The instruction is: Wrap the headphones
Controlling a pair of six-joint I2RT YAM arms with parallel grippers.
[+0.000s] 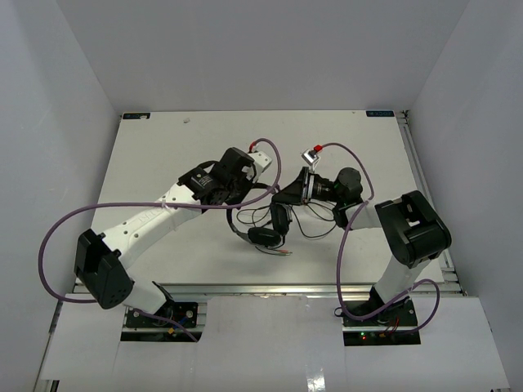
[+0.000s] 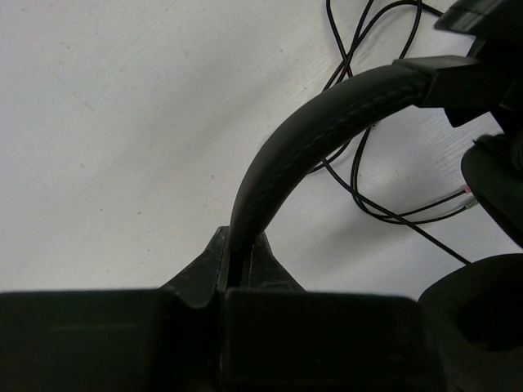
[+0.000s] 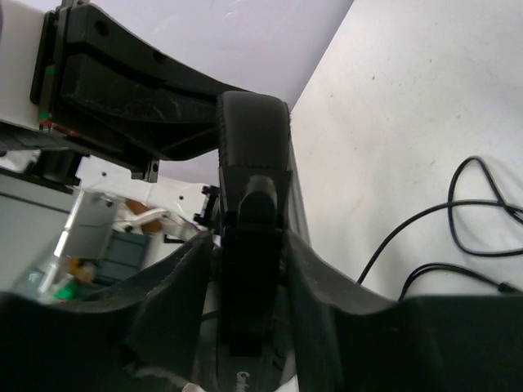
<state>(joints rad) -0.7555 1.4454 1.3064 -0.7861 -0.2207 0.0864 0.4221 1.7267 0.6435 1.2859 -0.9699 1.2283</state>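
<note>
The black headphones (image 1: 270,224) are held over the white table (image 1: 163,147) between my two arms. My left gripper (image 1: 250,190) is shut on the curved headband; in the left wrist view (image 2: 239,249) the stitched band (image 2: 319,126) rises from between the fingers. My right gripper (image 1: 288,198) is opening around the headband's other end by the slider, seen in the right wrist view (image 3: 249,269). One earcup (image 2: 482,318) hangs low at the right. The thin dark cable (image 1: 315,222) lies in loose loops on the table, its reddish plug (image 1: 286,252) near the front.
Thick purple robot cables (image 1: 351,155) arch over the table behind and beside both arms. A small grey and red connector (image 1: 311,153) hangs above the right wrist. White walls enclose the table on three sides. The metal rail runs along the near edge (image 1: 270,288).
</note>
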